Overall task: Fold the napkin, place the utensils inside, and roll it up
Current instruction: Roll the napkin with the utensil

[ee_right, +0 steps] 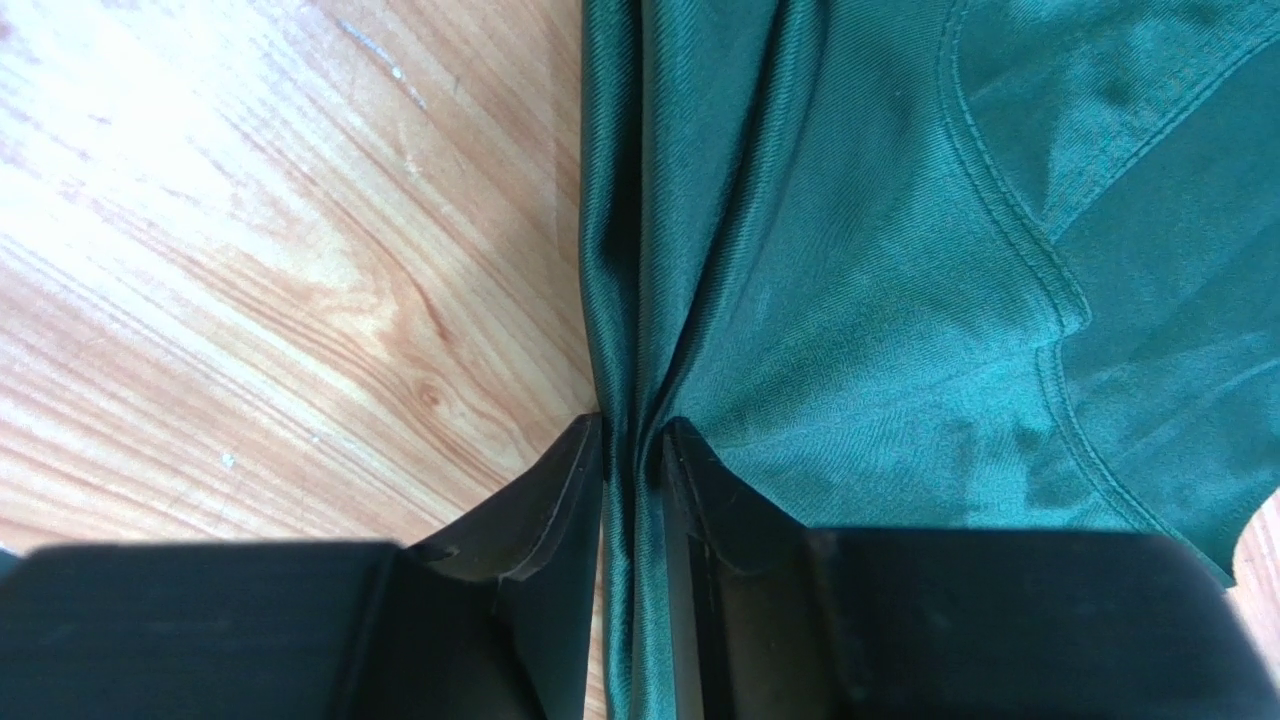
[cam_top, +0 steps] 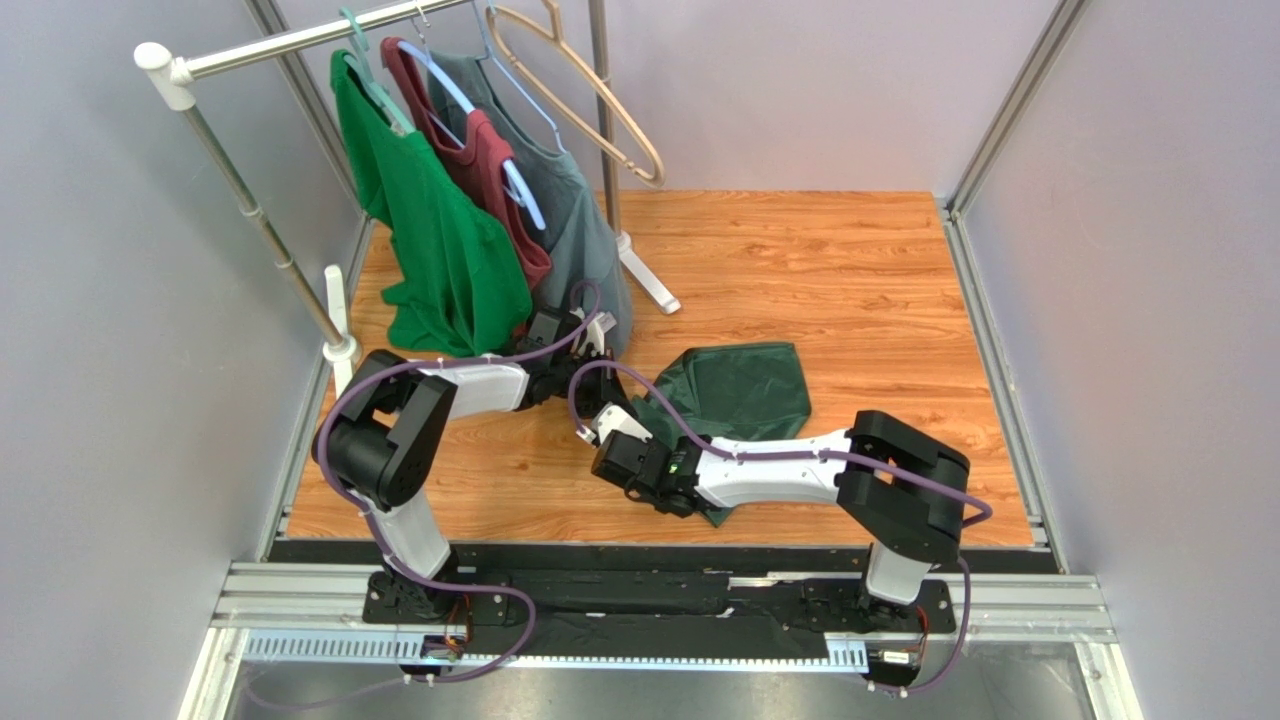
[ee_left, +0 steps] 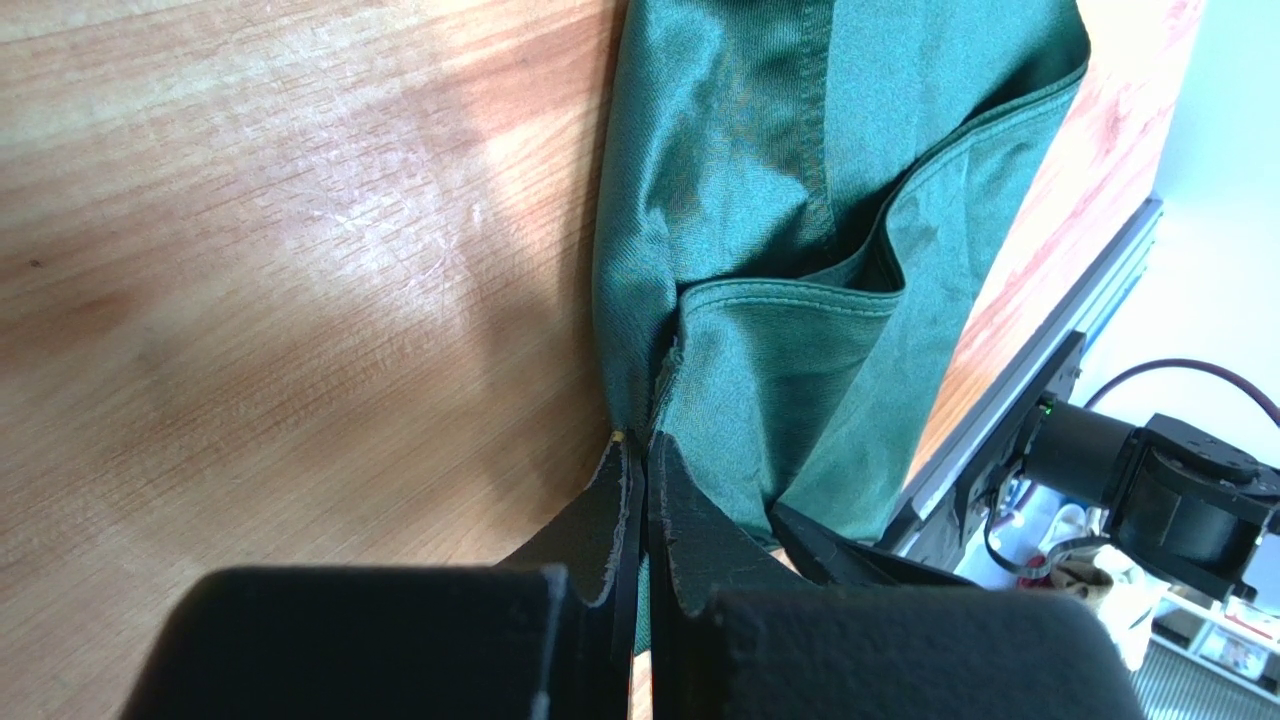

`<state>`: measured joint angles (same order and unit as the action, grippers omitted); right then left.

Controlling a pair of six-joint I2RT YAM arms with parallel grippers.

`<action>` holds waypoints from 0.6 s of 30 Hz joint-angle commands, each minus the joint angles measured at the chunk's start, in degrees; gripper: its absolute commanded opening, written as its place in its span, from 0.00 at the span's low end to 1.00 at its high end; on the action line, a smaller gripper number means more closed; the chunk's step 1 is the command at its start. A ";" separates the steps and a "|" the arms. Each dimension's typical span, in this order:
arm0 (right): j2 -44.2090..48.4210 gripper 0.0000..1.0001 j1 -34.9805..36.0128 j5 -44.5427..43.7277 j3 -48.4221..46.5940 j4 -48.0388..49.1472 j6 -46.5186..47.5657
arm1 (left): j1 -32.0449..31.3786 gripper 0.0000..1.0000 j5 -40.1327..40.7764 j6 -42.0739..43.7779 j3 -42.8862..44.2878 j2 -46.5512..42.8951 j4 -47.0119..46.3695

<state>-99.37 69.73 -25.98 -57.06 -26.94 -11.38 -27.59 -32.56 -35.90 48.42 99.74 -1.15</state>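
Observation:
The dark green napkin [cam_top: 739, 393] lies bunched on the wooden table [cam_top: 842, 285] in front of the arms. My left gripper [cam_top: 601, 383] is at the napkin's left corner. In the left wrist view it [ee_left: 646, 444] is shut on a hemmed edge of the napkin [ee_left: 781, 270]. Just in front of it, my right gripper [cam_top: 616, 432] is closing on a gathered pleat, seen in the right wrist view [ee_right: 634, 435], with the napkin [ee_right: 902, 300] spreading away to the right. The utensils are out of view.
A clothes rack [cam_top: 271, 240] stands at the back left with a bright green shirt [cam_top: 436, 240], a maroon one [cam_top: 489, 165], a grey-green one [cam_top: 579, 225] and a bare wooden hanger [cam_top: 586, 83]. Its white foot [cam_top: 649, 281] rests on the table. Grey walls close both sides.

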 commanded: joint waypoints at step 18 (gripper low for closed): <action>7.44 0.00 -9.70 28.68 5.73 6.63 0.12 | 1.75 0.55 3.19 -0.75 -9.92 -13.60 -9.31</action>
<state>-94.72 62.61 -10.98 -53.04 -23.27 -11.55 -26.13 -31.24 -37.41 40.99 90.67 -5.41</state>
